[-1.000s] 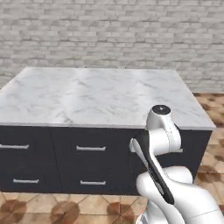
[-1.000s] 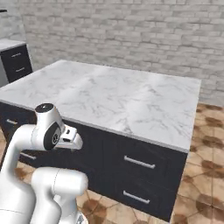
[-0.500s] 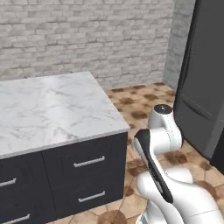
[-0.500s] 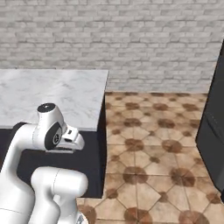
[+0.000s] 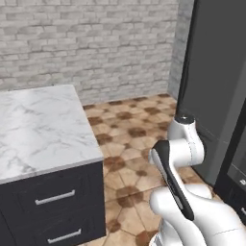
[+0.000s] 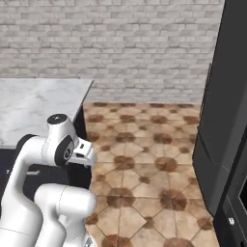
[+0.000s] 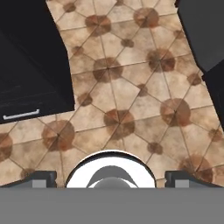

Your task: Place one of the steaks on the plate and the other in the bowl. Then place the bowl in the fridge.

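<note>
The fridge (image 5: 216, 86) is a tall dark charcoal block on the right, past a stretch of tiled floor, and its front looks closed. It also fills the right edge of the right base view (image 6: 226, 106) and the upper right corner of the hand view (image 7: 205, 30). My arm is folded up close over the base. My gripper (image 7: 111, 177) points down at the floor, open, with nothing between its fingertips (image 7: 43, 177). The steaks, the plate and the bowl are out of view.
The marble-topped island (image 5: 38, 129) with dark drawers (image 5: 53, 202) stands to the left, and its corner (image 6: 34, 106) lies close to the arm. Brown patterned floor tiles (image 5: 129, 129) stretch between island and fridge. A black unit (image 6: 236, 212) stands beside the fridge at lower right.
The whole picture has shifted, so the base has turned right. The island slid off to the left and the fridge came into view. The arm's pose and the open gripper are unchanged.
</note>
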